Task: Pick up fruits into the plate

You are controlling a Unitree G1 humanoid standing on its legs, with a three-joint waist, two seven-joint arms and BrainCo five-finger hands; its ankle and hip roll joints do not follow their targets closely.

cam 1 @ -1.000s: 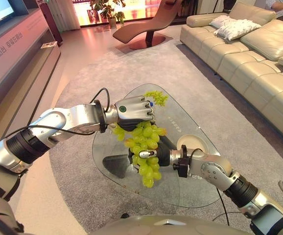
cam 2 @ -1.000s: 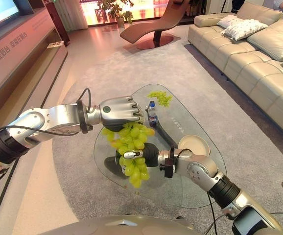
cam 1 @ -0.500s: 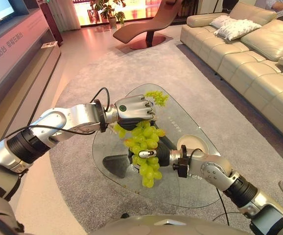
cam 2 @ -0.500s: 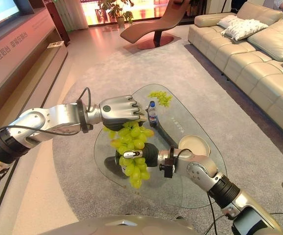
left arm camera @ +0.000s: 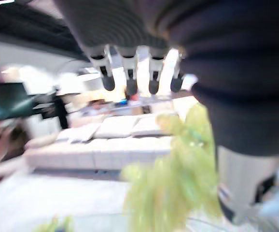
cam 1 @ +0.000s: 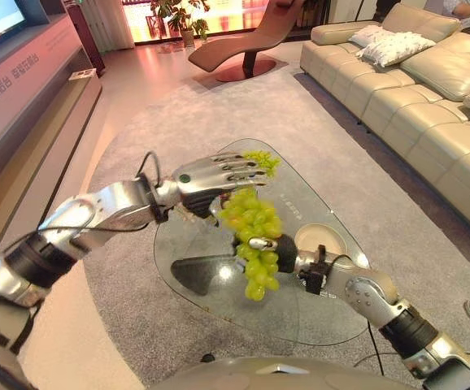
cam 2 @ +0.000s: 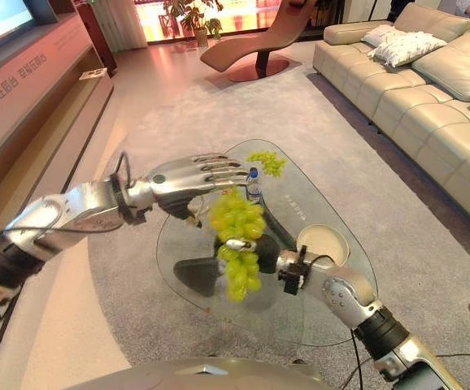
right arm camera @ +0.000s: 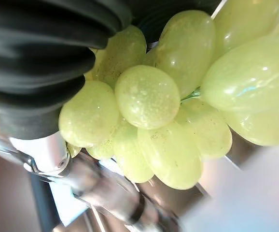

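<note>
The right hand (cam 1: pixel 277 251) grips the grapes (cam 1: pixel 254 231); the left hand (cam 1: pixel 206 171) hovers with fingers straight. The carry to the plate (cam 1: pixel 319 240) should stay low and steady.

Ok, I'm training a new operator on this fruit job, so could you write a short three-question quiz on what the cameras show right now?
1. True or false: the large bunch of green grapes already lies on the round cream plate.
2. Fill in: the bunch is held above the glass table by the robot's ___ hand.
3. The left hand has its fingers: A) straight and open, B) curled into an empty fist, C) curled round the plate's rim.

Key: 1 false; 2 right, the right hand is curled round the bunch; 3 A.
</note>
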